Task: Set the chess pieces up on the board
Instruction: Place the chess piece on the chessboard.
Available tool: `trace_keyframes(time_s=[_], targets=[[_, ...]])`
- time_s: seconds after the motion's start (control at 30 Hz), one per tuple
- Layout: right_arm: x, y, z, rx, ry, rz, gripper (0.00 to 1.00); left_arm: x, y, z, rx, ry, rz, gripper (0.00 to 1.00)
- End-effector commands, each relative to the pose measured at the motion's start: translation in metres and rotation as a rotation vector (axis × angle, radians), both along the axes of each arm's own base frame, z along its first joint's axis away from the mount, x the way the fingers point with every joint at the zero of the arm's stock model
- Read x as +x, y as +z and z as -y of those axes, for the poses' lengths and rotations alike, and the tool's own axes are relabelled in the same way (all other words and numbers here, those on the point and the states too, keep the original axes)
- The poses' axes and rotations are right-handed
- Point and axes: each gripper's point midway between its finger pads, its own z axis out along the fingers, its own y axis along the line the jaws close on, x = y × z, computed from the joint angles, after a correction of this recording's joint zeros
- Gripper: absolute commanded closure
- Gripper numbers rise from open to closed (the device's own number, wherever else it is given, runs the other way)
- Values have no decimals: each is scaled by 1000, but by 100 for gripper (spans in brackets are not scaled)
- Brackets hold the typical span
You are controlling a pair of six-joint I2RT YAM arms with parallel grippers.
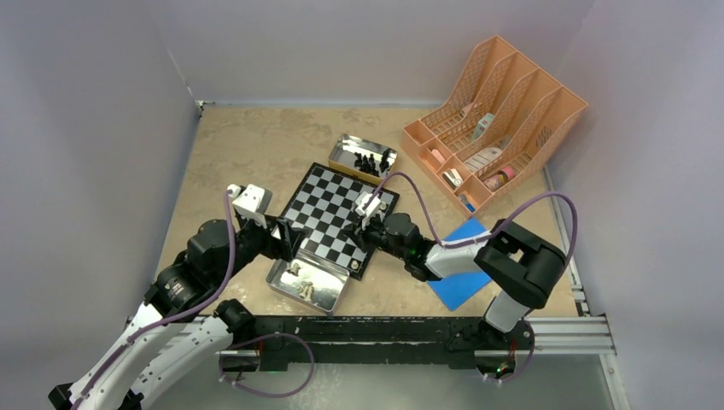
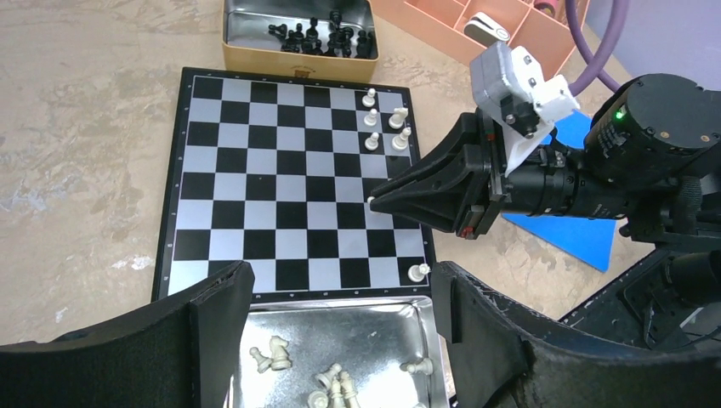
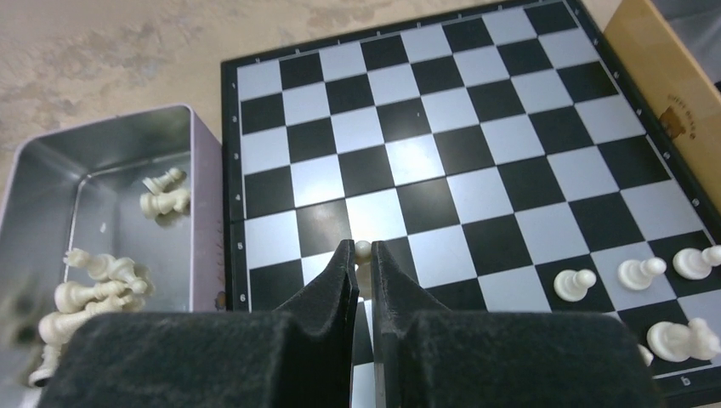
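Left jaws are hanging spread above the near tin (image 2: 374, 327), white pieces (image 2: 332, 387) lying inside. Right jaws are closed and empty at the board's (image 2: 281, 187) right side; more whites (image 2: 387, 119) are standing beyond, black pieces (image 2: 327, 38) sitting in the far tin (image 2: 255, 55).

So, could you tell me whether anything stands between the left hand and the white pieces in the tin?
Nothing visible does. The left hand hangs open above the open tin, white pieces loose inside; the right hand is over the board.

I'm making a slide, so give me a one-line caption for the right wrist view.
Right fingers are closed and empty over the board, spare white pieces lying in the tin alongside.
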Motion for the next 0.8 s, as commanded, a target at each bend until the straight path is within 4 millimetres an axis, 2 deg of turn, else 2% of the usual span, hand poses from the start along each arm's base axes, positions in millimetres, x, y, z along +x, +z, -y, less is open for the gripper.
trace_keyframes(time_s=[0.0, 0.23, 0.4, 0.77], targets=[[14, 14, -5, 55, -39, 34, 90, 3, 18, -5, -15, 24, 53, 23], [27, 0, 2, 33, -93, 25, 89, 4, 17, -5, -11, 27, 51, 23], [29, -10, 5, 13, -104, 10, 87, 5, 16, -5, -8, 29, 50, 23], [29, -17, 7, -14, -111, -8, 84, 4, 18, -7, -17, 36, 53, 23]])
